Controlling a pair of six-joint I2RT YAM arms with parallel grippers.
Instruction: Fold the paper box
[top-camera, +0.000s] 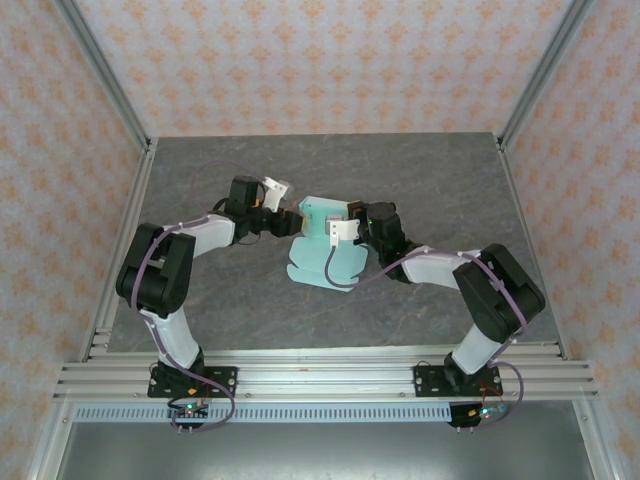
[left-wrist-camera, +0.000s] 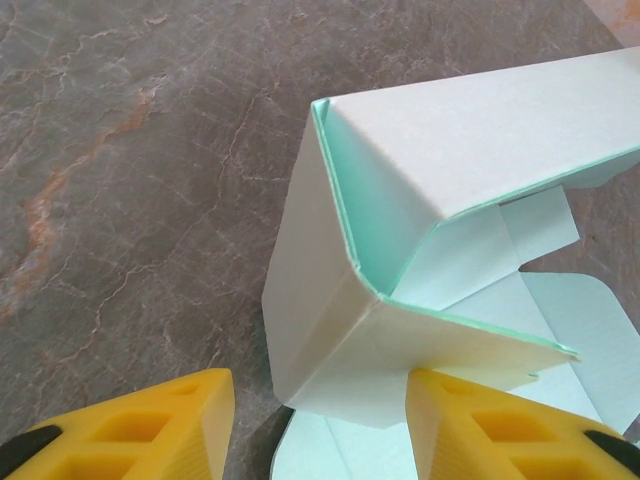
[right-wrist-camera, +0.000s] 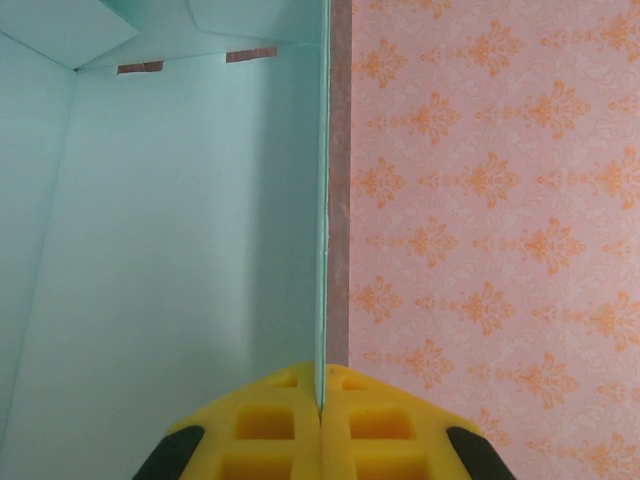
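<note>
The paper box (top-camera: 318, 265) is pale mint-blue card in the middle of the table, partly folded, with flaps still flat towards the near side. In the left wrist view a raised corner of the paper box (left-wrist-camera: 400, 200) stands between my yellow fingers. My left gripper (left-wrist-camera: 320, 420) is open around that corner; its right finger (left-wrist-camera: 480, 420) touches a panel and its left finger (left-wrist-camera: 150, 420) is apart from the card. My right gripper (right-wrist-camera: 321, 400) is shut on the thin edge of an upright wall of the paper box (right-wrist-camera: 180, 250), whose mint inside faces the camera.
The grey marbled table (top-camera: 430, 180) is bordered by aluminium posts (top-camera: 100, 75) and an aluminium rail (top-camera: 320, 380) at the near edge where both arm bases sit. Orange-patterned walls (top-camera: 320, 60) enclose the back and sides.
</note>
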